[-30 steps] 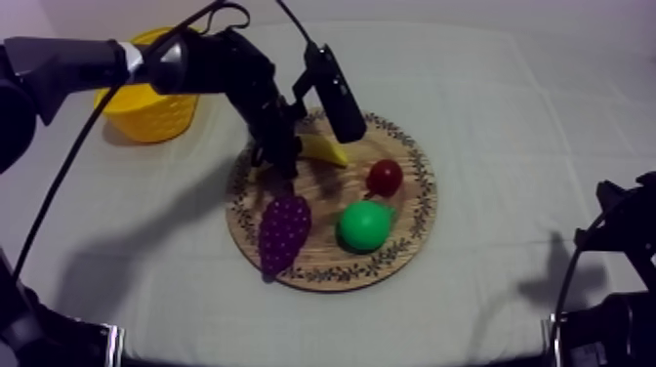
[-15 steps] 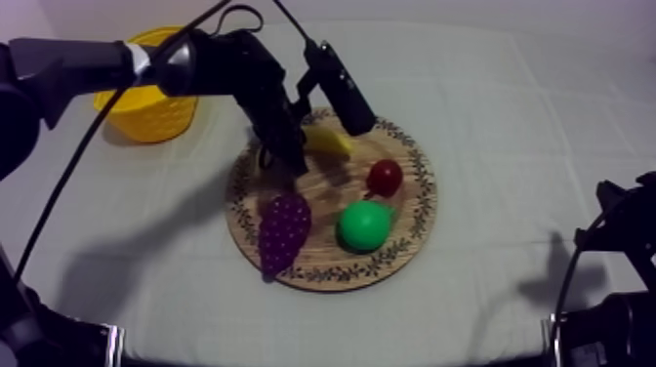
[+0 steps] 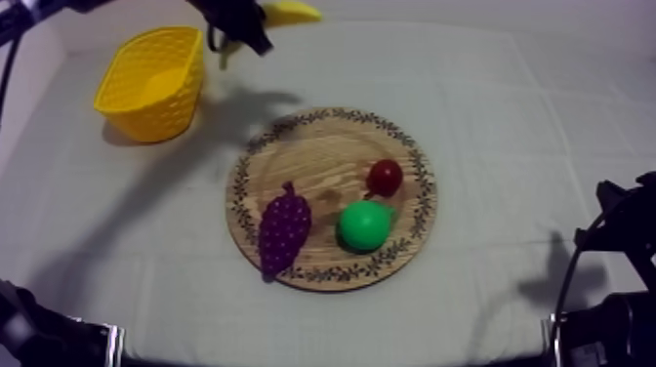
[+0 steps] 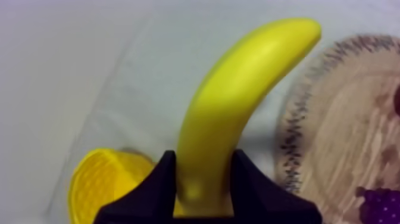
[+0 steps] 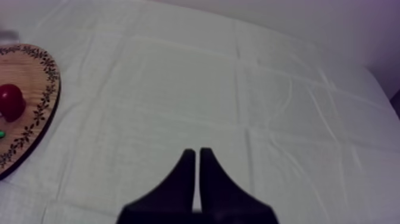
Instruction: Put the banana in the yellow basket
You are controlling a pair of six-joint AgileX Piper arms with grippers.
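Left pincer (image 4: 204,158) grips banana (image 4: 238,95) above creased grey-white cloth (image 3: 508,117); right pincer (image 5: 195,156) rests clenched.

Text on the wooden board (image 3: 312,166): none to read, only a leaf-like pattern goes round its edge.
Label on the yellow basket (image 3: 156,119): none to read.
Sticker or brand on the banana (image 4: 238,101): none to read.
Print on the cloth (image 5: 238,89): none to read.
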